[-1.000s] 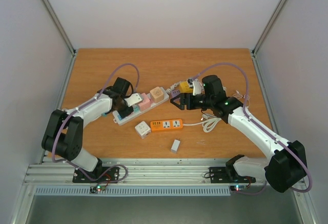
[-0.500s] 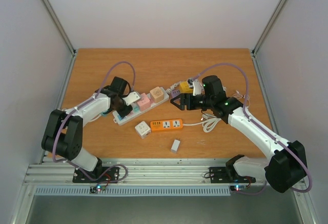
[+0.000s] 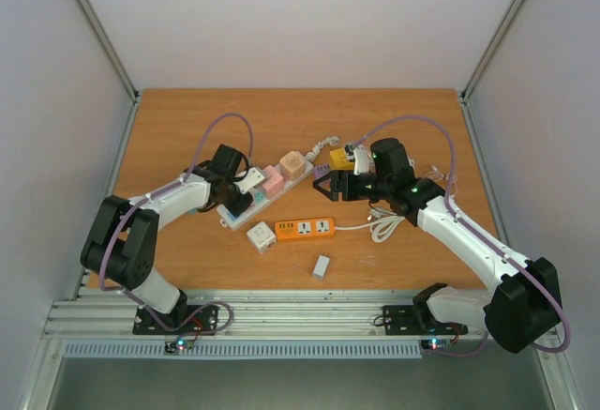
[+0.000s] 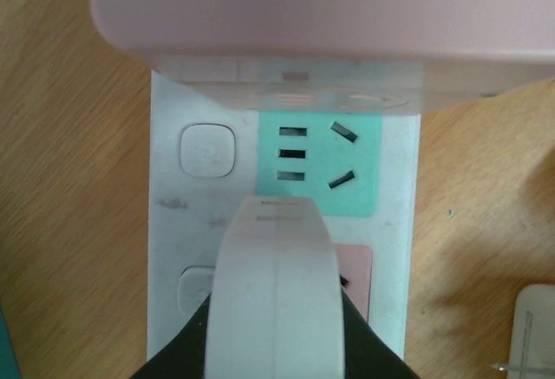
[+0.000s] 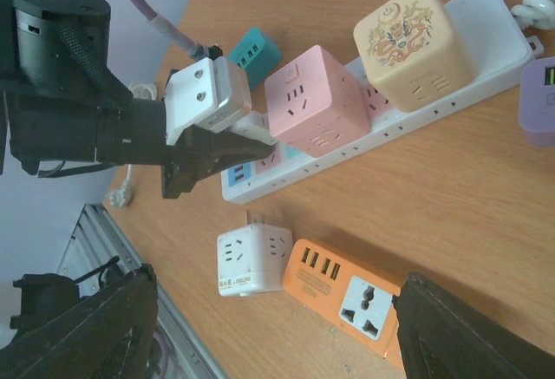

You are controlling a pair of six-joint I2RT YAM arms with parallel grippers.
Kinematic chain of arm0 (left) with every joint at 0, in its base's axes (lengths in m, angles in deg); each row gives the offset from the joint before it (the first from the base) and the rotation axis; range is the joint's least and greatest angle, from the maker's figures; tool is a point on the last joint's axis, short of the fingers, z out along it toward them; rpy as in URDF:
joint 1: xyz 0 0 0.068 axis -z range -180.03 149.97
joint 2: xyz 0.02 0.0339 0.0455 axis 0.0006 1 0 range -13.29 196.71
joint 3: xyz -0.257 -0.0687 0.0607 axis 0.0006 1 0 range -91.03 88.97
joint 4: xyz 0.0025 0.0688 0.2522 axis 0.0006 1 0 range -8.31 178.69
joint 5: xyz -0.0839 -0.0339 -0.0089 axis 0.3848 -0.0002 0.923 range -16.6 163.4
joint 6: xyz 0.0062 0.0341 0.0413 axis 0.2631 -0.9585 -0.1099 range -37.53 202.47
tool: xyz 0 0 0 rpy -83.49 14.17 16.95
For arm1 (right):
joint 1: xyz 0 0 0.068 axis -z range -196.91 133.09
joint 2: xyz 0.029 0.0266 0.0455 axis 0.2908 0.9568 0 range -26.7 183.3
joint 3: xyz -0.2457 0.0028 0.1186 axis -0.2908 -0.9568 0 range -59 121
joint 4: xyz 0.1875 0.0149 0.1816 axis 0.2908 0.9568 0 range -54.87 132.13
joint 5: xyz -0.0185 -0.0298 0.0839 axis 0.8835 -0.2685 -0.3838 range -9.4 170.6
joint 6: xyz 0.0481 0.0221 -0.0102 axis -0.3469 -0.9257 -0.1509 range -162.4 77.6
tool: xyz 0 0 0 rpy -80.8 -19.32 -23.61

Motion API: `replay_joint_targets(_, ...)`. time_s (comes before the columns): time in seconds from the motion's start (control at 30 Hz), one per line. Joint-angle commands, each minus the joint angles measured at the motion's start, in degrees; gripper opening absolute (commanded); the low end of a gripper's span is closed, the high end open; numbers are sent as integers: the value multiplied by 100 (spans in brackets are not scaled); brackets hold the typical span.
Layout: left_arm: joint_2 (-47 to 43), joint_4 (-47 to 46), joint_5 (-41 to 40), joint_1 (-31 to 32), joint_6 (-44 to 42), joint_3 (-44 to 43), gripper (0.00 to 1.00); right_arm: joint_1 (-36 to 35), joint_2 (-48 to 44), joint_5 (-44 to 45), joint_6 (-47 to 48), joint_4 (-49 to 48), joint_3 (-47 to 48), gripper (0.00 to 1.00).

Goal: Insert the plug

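Observation:
My left gripper [image 3: 242, 190] is shut on a white plug [image 3: 249, 178] and holds it just above the white power strip [image 3: 236, 216]. In the left wrist view the plug [image 4: 276, 284] hangs over the strip [image 4: 169, 249], between a teal socket [image 4: 316, 166] and a pink socket [image 4: 357, 275]. Whether the plug touches the strip cannot be told. A pink cube [image 3: 272, 182] and a beige cube [image 3: 293, 164] sit plugged in farther along the strip. My right gripper [image 3: 328, 185] is open and empty, right of the strip's far end. It views the plug [image 5: 208, 93] from the side.
An orange power strip [image 3: 305, 230] and a white cube adapter [image 3: 261, 235] lie in front of the white strip. A small white adapter [image 3: 322, 266] lies nearer. A coiled white cable [image 3: 384, 227] lies right. A yellow block [image 3: 339, 159] and a purple adapter [image 3: 322, 171] sit by my right gripper.
My left gripper has moved right along the white strip with the plug. The strip and its cubes have shifted slightly right and back. The right arm has not moved.

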Motion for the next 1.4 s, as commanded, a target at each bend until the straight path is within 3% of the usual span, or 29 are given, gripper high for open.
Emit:
replay_joint_targets(0.0, 377, -35, 89, 112, 78, 294, 0, 57, -84, 49, 1, -113, -31, 76)
replay_joint_targets(0.23, 156, -59, -29, 120, 68, 284, 3, 73, -94, 57, 1, -106, -36, 76)
replay_joint_targets(0.43, -559, 204, 96, 112, 244, 19, 45, 80, -61, 15, -6, -107, -22, 76)
replay_joint_targets(0.53, -776, 397, 123, 99, 344, -161, 58, 83, -47, -13, -16, -114, -12, 76)
replay_joint_targets(0.67, -831, 730, 63, 81, 383, -323, 59, 84, -58, -29, -16, -103, -9, 76)
replay_joint_targets(0.9, -887, 874, 236, 73, 337, -321, 49, 78, -50, -81, -16, -62, 4, 76)
replay_joint_targets(1.23, -955, 894, 195, 37, 524, -504, 50, 74, 55, 57, -16, 266, 149, 76)
replay_joint_targets(1.37, -1393, 926, 28, -48, 860, -713, 57, 17, 81, 253, -16, 460, 186, 77)
